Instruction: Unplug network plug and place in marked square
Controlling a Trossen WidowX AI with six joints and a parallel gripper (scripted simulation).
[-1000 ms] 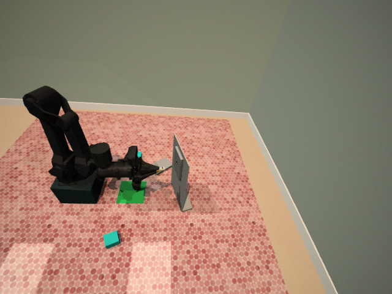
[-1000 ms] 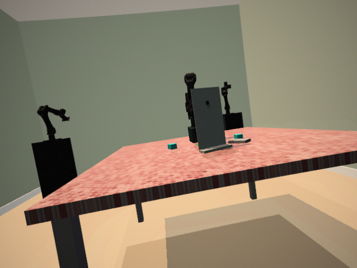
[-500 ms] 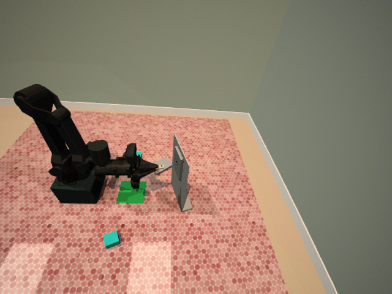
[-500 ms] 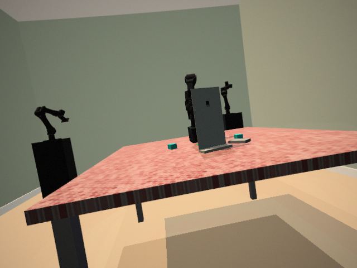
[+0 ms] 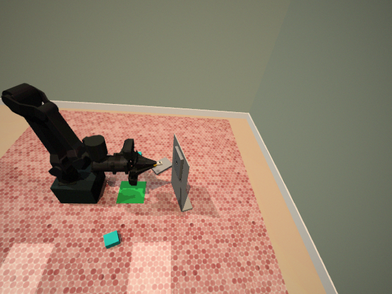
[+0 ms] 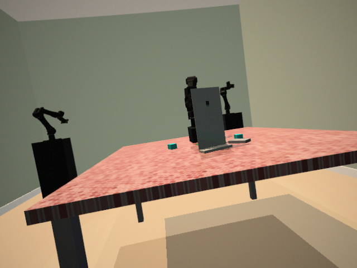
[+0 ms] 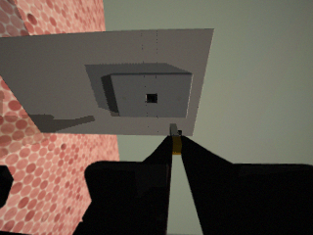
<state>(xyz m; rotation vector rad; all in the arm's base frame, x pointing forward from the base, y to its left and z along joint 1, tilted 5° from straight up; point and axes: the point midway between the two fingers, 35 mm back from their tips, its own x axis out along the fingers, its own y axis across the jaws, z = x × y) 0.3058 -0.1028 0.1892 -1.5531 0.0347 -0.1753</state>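
Left of the panel [image 5: 179, 172], the gripper [image 5: 155, 163] clamped the plug [image 7: 176, 140]; lowering gently onto the green square [image 5: 131, 192] seemed wise.

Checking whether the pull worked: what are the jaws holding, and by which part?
The gripper is shut on the plug, pinching its rear end; its front tip sticks out, free of the socket.

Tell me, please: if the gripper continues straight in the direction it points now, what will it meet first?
Most likely the upright panel, at or just beside its socket block. The gripper, jaws shut on the plug, points straight at it.
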